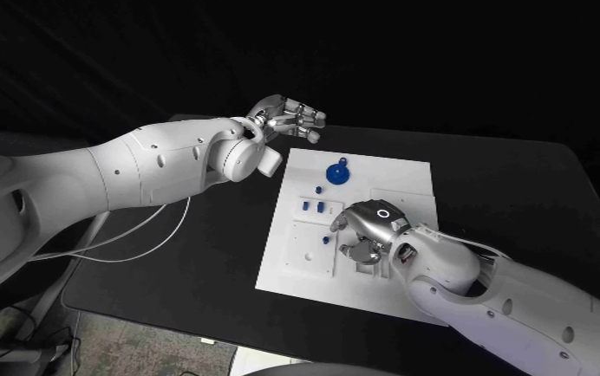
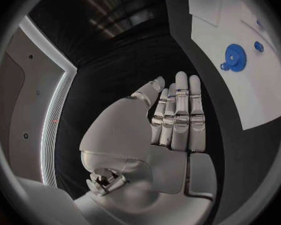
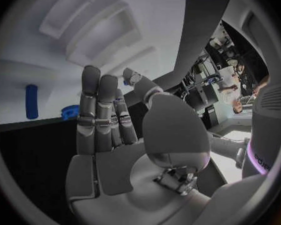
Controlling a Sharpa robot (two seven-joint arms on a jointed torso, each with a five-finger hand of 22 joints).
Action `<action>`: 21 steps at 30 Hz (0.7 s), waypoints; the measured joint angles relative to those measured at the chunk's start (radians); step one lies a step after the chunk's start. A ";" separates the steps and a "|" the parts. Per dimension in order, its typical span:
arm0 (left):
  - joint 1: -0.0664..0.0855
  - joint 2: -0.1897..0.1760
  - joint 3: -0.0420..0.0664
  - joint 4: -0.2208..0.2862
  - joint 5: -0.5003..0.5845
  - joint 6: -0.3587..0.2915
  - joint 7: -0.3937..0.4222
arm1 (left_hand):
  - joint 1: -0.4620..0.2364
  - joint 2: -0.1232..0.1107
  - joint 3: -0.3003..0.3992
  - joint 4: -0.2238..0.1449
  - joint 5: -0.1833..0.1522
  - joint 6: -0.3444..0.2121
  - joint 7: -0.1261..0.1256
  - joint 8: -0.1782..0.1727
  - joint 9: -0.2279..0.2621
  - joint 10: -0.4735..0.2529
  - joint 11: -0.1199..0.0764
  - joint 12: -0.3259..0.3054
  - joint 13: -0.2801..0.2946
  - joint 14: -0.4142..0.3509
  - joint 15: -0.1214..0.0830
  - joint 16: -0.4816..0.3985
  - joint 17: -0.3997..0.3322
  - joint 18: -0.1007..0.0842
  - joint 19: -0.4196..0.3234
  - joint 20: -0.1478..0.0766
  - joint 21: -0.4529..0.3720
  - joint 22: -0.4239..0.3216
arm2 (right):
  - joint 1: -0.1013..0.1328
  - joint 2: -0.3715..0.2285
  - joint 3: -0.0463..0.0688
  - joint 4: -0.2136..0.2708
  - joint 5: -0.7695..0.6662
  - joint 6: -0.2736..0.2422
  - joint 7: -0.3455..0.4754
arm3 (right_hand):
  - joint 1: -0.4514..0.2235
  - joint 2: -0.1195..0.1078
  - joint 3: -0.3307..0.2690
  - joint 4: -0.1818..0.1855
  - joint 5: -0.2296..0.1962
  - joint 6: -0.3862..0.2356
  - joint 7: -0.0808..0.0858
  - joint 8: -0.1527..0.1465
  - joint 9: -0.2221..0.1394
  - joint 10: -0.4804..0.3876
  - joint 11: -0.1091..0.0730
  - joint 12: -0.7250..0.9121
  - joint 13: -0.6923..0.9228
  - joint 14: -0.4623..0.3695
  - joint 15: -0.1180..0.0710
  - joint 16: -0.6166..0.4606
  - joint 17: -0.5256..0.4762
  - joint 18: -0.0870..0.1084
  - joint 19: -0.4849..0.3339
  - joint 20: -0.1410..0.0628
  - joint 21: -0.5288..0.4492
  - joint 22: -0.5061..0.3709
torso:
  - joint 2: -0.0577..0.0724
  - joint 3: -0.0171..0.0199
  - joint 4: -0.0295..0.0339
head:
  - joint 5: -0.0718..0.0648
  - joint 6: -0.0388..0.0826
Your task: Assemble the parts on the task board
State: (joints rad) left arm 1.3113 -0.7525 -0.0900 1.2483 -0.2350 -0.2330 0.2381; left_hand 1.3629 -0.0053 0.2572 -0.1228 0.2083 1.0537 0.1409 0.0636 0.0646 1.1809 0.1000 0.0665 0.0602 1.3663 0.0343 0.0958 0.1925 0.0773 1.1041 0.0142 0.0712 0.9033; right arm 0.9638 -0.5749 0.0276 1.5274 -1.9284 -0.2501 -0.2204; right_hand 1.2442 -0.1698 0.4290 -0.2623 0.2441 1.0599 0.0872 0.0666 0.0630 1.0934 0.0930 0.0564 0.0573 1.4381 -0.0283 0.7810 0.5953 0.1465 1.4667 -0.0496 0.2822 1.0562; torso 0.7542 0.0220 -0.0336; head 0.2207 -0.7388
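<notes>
Left hand (image 1: 285,121) upper centre, off the white board (image 1: 401,177), fingers straight, holding nothing, likely kept clear. Right hand (image 1: 367,230) low over board's middle; grip unclear. Blue gear (image 1: 337,171) above it.

One white task board (image 1: 401,177) on one black table (image 1: 187,263), one large blue gear (image 1: 337,171), about five smaller blue parts (image 1: 320,207) beside it, exact count unclear, two white arms, two silver hands, left hand (image 1: 285,121), right hand (image 1: 370,230)
</notes>
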 measured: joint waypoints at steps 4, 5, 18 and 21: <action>0.000 -0.002 0.000 -0.004 0.000 0.001 -0.003 | 0.000 0.000 -0.006 0.006 0.000 0.000 0.000 0.000 0.000 0.000 0.000 0.000 0.000 0.000 0.000 0.000 0.000 0.000 0.004 0.004 0.000 -0.040 | 0.001 -0.040 0.045 0.037 0.014 -0.017 -0.001 | 0.000 0.000 0.017 0.003 0.000 0.009 0.008 0.000 0.000 0.022 -0.005 0.000 0.000 0.000 0.000 0.001 -0.004 0.000 0.000 0.000 0.003 -0.005 | 0.000 0.0006 -0.0001 | -0.010 0.008; 0.000 -0.002 0.000 -0.004 0.000 0.002 -0.003 | 0.000 0.000 -0.006 0.006 0.000 0.000 0.000 0.000 0.000 0.000 0.000 0.000 0.000 0.000 0.000 0.000 0.000 0.000 0.004 0.004 0.000 -0.041 | 0.001 -0.049 0.058 0.046 0.018 -0.019 -0.001 | 0.000 0.000 0.029 0.003 0.000 0.015 0.008 0.000 0.000 0.031 -0.006 0.000 0.000 0.000 0.000 0.007 -0.004 0.000 0.000 0.000 0.009 -0.006 | 0.000 0.0006 0.0000 | -0.013 0.010; 0.000 0.002 0.000 -0.007 0.000 0.007 -0.007 | 0.004 -0.004 -0.005 0.012 0.000 0.000 0.000 0.000 0.000 0.000 0.000 0.000 0.000 0.000 0.000 0.000 0.001 0.000 0.004 0.004 0.000 -0.061 | 0.020 -0.146 0.187 0.060 0.083 0.041 -0.001 | -0.023 0.006 -0.048 0.030 0.012 0.009 -0.002 0.000 0.000 0.042 -0.008 0.000 0.000 0.000 0.000 0.023 -0.004 -0.001 0.000 0.000 0.027 -0.021 | 0.001 0.0017 -0.0007 | -0.049 0.032; 0.000 0.002 0.000 -0.007 0.000 0.009 -0.007 | 0.004 -0.004 -0.005 0.012 0.000 0.000 0.000 0.000 0.000 0.000 0.000 0.000 0.000 0.000 0.000 0.000 0.001 0.000 0.004 0.004 0.000 -0.061 | 0.021 -0.149 0.191 0.044 0.090 0.079 -0.004 | -0.004 0.015 -0.117 0.047 -0.029 -0.012 -0.015 0.000 0.000 -0.001 0.000 0.000 0.001 -0.012 0.011 0.017 -0.018 -0.008 0.000 0.007 0.007 -0.034 | 0.002 0.0023 -0.0006 | -0.052 0.038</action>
State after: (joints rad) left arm 1.3114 -0.7506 -0.0902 1.2409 -0.2348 -0.2242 0.2315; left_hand 1.3670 -0.0093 0.2518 -0.1105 0.2080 1.0537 0.1409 0.0637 0.0646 1.1809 0.1000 0.0665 0.0602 1.3663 0.0343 0.0958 0.1935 0.0773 1.1078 0.0179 0.0712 0.8422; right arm 0.9850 -0.7241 0.2182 1.5715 -1.8384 -0.1714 -0.2241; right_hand 1.2400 -0.1547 0.3120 -0.2158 0.2155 1.0484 0.0725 0.0665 0.0631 1.0922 0.0929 0.0564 0.0578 1.4265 -0.0170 0.7985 0.5773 0.1387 1.4664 -0.0428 0.2896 1.0226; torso 0.7561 0.0243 -0.0341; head 0.1683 -0.7012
